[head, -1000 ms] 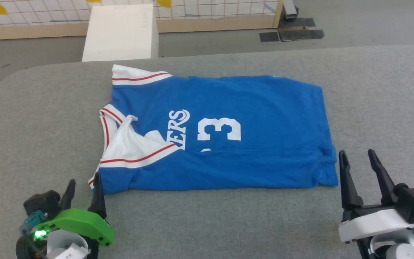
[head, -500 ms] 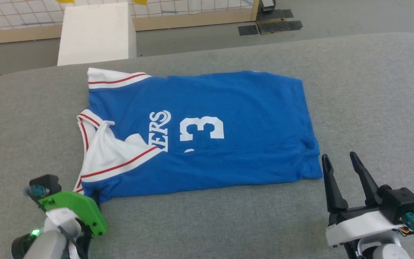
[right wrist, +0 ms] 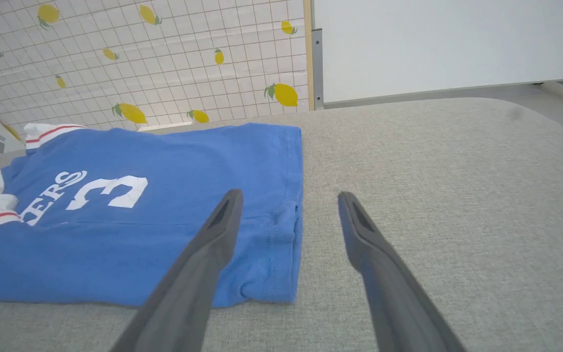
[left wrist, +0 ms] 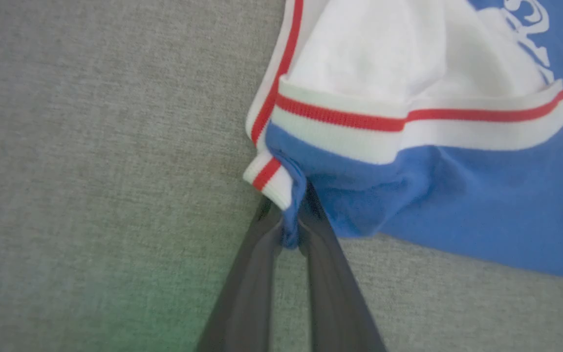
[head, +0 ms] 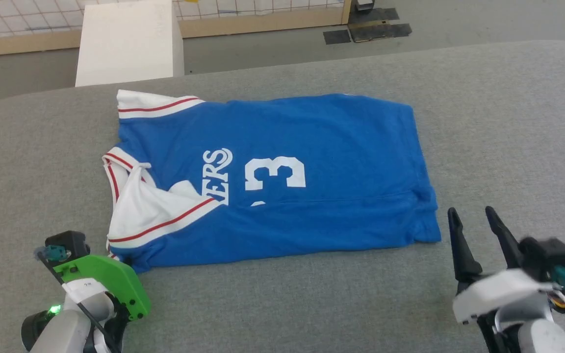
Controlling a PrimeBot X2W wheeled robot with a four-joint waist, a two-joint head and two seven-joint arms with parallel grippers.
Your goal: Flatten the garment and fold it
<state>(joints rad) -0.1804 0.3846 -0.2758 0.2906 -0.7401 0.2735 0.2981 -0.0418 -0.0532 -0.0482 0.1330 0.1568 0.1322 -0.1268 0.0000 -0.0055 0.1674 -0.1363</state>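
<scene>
Grey fabric desk (head: 508,122) under left end effector (left wrist: 289,222) & right end effector (head: 470,214). White block (head: 128,44) far ahead of left one. Lemon-print grid panel (right wrist: 164,63) w/ wood frame beyond. Black floor patches (head: 380,32) far ahead of right one.

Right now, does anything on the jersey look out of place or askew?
Yes. The jersey does not lie flat: its white sleeve is flopped over onto the blue front, covering part of the lettering, and the hem corner at the near right is bunched. The left gripper pinches the near left corner.
</scene>
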